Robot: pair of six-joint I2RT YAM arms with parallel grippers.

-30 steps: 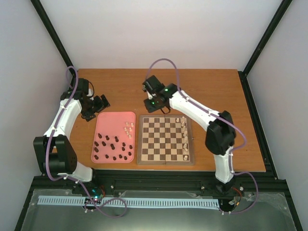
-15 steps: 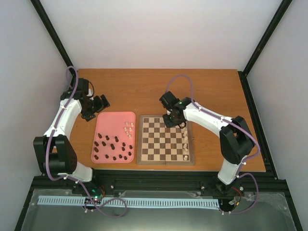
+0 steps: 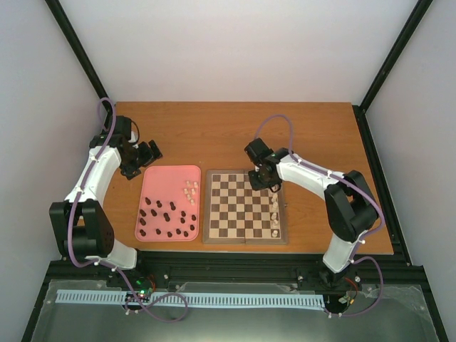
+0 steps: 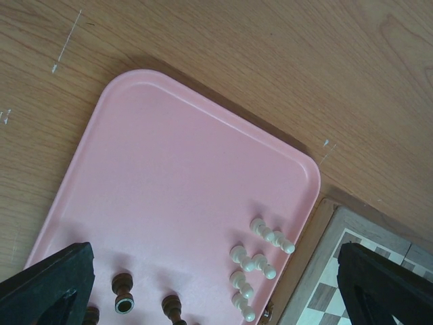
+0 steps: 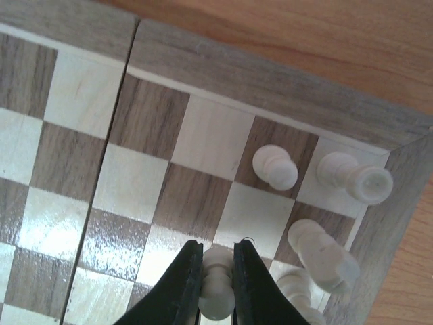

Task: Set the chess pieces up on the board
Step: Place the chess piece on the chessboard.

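To seat it well on the chessboard (image 3: 228, 214), the cream-white piece (image 5: 218, 290) held over the far right corner probably needed lowering upright onto the middle of a free square, clear of the standing cream-white pieces (image 5: 274, 167); release should wait until it stood firm. The right arm (image 3: 306, 171) reached bent across that corner, right claw (image 5: 218, 261) clamped on the piece; the left claw (image 3: 147, 152) hung spread wide and holding nothing beside the pink tray (image 3: 167, 178).

You're looking at a board (image 3: 228, 206) chequered light tan and dark brown with a brown border. Left of it, the plain pink tray (image 3: 167, 178) carries cream-white pieces (image 4: 270, 235) and dark brown-black pieces (image 4: 123, 292).
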